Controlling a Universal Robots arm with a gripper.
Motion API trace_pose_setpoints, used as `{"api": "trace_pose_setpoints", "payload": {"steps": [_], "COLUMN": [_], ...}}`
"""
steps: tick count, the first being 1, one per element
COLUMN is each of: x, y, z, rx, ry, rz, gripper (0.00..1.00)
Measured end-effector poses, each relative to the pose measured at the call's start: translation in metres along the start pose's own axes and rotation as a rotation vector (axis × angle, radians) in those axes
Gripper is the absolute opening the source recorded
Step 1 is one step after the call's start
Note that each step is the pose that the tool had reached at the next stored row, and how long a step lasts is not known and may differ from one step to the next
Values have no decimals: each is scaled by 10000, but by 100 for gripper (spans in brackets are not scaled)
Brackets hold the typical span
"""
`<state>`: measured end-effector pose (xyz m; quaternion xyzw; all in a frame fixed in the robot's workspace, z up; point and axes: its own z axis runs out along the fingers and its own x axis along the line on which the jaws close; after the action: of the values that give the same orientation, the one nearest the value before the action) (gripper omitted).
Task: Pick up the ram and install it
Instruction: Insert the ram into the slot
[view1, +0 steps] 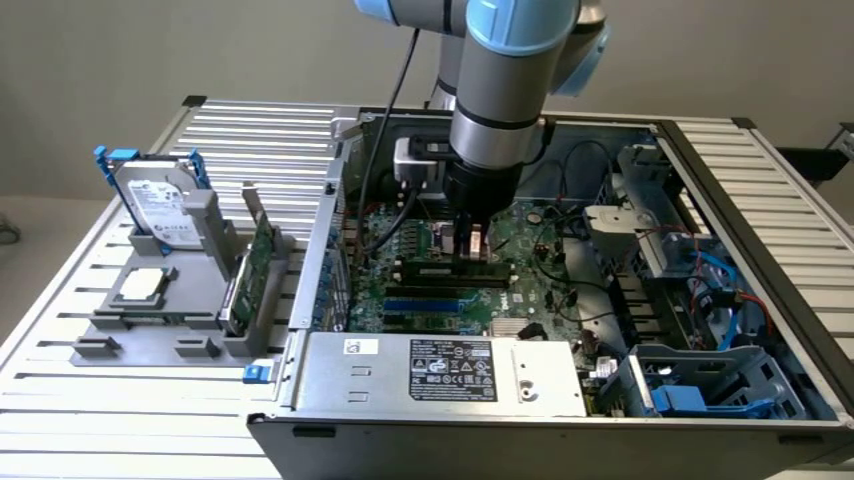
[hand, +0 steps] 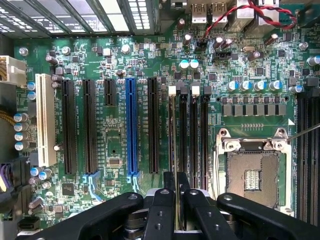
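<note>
Installing looks to be the step in hand: the pincer (view1: 467, 248), fingers drawn narrow, grips the ram (view1: 430, 268) by its top edge, the stick lying along the slots mid-board, at six o'clock from the arm. Seating it would call, I'd judge, for a square, even push. The label (view1: 441, 368) on the supply, at six o'clock in the case, is too small to read
</note>
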<state>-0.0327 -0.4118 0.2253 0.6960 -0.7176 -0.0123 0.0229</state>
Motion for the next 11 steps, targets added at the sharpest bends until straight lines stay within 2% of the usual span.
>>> {"api": "trace_pose_setpoints", "payload": {"steps": [11], "x": [0], "y": [-2], "z": [21], "rx": [0], "ry": [2], "rz": [1], "gripper": [14]}}
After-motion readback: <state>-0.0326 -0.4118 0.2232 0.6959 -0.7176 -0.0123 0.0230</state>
